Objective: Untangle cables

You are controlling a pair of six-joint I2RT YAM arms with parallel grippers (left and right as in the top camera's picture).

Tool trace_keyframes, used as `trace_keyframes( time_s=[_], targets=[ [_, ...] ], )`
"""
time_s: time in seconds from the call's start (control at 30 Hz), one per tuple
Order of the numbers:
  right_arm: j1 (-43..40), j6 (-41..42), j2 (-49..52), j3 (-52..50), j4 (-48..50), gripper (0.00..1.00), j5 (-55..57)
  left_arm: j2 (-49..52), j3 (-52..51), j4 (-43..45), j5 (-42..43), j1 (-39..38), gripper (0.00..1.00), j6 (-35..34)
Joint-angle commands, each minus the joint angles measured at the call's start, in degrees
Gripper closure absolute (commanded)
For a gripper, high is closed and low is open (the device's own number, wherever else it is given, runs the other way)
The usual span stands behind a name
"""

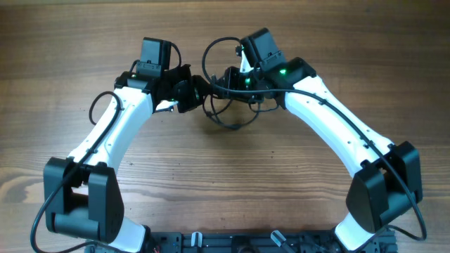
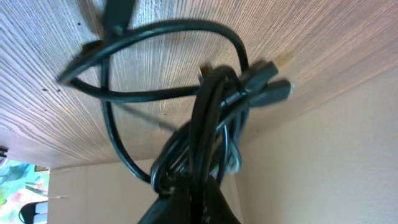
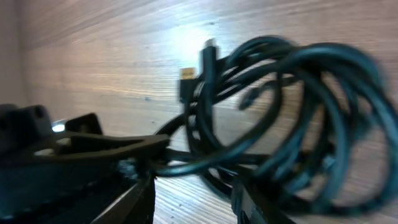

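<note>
**A:** Up toward twelve o'clock on the surface [image 1: 225, 190], where do the cables [image 2: 208, 124] sit?

**B:** Bunched between the two hands. The right arm's own cable arcs to twelve o'clock of the tangle and a loop sags to six.

**A:** And the left hand [image 1: 190, 91]?

**B:** It is at nine o'clock of the tangle, pinched closed at a thick bundle of strands. Two plugs [image 2: 267, 84] stick out toward two o'clock in its wrist view.

**A:** The right hand [image 1: 228, 82]?

**B:** At two o'clock of the tangle. Its fingers [image 3: 255, 202] stand apart with bare wood showing between them. Strands cross just ahead, and it grips nothing.
</note>
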Motion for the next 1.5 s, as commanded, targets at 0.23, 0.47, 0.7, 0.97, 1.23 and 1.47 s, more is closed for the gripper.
trace_keyframes(
  time_s=[0.23, 0.47, 0.7, 0.97, 1.23, 1.47],
  targets=[
    [-0.09, -2.60, 2.08, -2.73, 2.10, 0.68, 3.34, -0.98, 0.13, 0.22, 2.78, 0.04, 0.96, -4.52],
    [-0.09, -7.02, 5.66, -2.84, 3.96, 0.55, -1.40, -0.98, 0.13, 0.22, 2.78, 0.02, 0.96, -4.52],
    [-0.09, -5.55, 7.65, -2.84, 3.80, 0.72, -1.55, -0.98, 0.13, 0.22, 2.78, 0.02, 0.96, -4.52],
    [-1.25, -7.17, 7.65, -2.84, 3.15, 0.96, -2.75, -0.98, 0.13, 0.22, 3.63, 0.04, 0.96, -1.11],
    [-9.33, -16.04, 7.65, -2.84, -0.66, 0.96, -8.98, -0.98, 0.13, 0.33, 3.32, 0.63, 0.96, 20.13],
    [-15.56, -22.64, 7.37, -2.56, -2.58, 0.96, -13.57, -0.98, 0.13, -1.57, 1.81, 0.63, 0.96, 72.87]
  ],
)
